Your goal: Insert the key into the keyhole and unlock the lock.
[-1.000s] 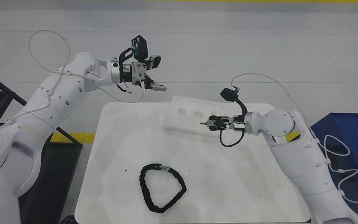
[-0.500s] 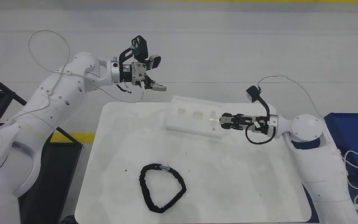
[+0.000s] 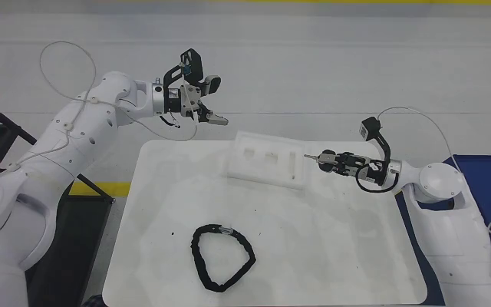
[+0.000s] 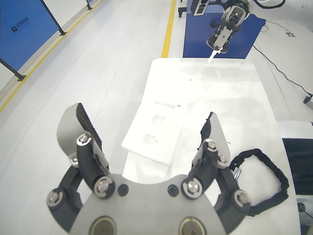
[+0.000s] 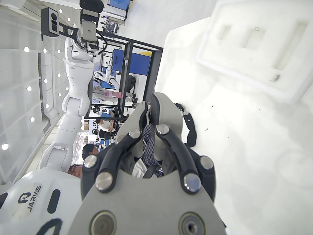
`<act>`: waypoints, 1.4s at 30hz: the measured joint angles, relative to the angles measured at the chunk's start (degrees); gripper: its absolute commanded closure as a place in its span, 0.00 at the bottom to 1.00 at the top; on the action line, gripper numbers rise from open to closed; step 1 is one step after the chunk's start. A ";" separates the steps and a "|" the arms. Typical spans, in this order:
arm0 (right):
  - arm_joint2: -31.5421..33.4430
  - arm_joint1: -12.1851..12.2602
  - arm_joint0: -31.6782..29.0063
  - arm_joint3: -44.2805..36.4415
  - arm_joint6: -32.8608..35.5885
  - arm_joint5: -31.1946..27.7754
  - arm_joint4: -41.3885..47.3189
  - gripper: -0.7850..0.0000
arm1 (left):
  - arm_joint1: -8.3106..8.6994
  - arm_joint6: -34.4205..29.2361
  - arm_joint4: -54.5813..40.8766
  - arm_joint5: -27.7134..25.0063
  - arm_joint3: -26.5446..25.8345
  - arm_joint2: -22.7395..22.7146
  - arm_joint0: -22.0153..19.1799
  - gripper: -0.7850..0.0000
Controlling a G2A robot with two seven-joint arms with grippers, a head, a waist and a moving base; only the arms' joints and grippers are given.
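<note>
fig. holding the key away from the lock. the right gripper [image 3: 325, 160] is pinching the key [image 3: 310, 157] by its head, fingers pressed together on it. the blade is pointing left above the table [image 3: 345, 253], just right of the white foam tray [image 3: 253, 173]. the left gripper [image 3: 212, 116] is hanging past the table's far left edge, fingers spread and holding nothing. the chain lock [image 3: 230, 269] is lying in a loop on the near left part of the table, well apart from both grippers, with its metal lock body [image 3: 223, 229] sitting at the far side of the loop. the keyhole is too small to make out.

judgement: insertion is not yet begun. to do this step well, the right arm is likely needing to bring the key to the near left and line the blade up with the lock body's axis before pushing. because the chain is lying loose, the free left gripper is probably needing to steady the lock body, or the push may just be sliding it away. the main risk is the key tilting in the pinch
</note>
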 measured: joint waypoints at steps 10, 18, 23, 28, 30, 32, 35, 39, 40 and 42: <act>0.00 0.00 0.00 0.00 -0.01 0.00 0.00 1.00 | 0.00 0.00 0.00 0.00 0.00 0.00 0.00 0.00; 0.00 0.00 0.00 0.00 -0.01 0.00 0.00 1.00 | 0.21 -0.69 0.78 2.47 -0.67 -0.66 1.79 0.00; 0.00 0.00 0.00 0.00 -0.01 0.00 0.00 1.00 | 0.85 -1.88 1.65 1.81 -0.84 -1.68 5.39 0.00; 0.00 0.00 0.00 0.00 -0.01 0.00 0.00 1.00 | 1.48 1.68 6.20 -0.06 -2.34 -2.37 9.52 0.00; 0.00 0.00 0.00 0.00 -0.01 0.00 0.00 1.00 | 1.76 3.37 7.36 -0.02 -3.08 -2.25 11.47 0.00; 0.00 0.00 0.00 0.00 -0.01 0.00 0.00 1.00 | 2.02 4.44 8.44 0.00 -4.09 -1.89 12.82 0.00; 0.00 0.00 0.00 0.00 -0.01 0.00 0.00 1.00 | 2.34 5.61 11.49 0.00 -6.41 -0.83 13.61 0.00; 0.00 0.00 0.00 0.00 -0.01 0.00 0.00 1.00 | 2.57 6.87 16.84 0.00 -8.47 0.56 14.65 0.00; 0.00 0.00 0.00 0.00 -0.01 0.00 0.00 1.00 | 2.55 6.59 18.02 0.00 -8.60 0.54 15.03 0.00; 0.00 0.00 0.00 0.00 -0.01 0.00 0.00 1.00 | 2.37 6.53 20.24 0.00 -9.77 0.50 16.22 0.00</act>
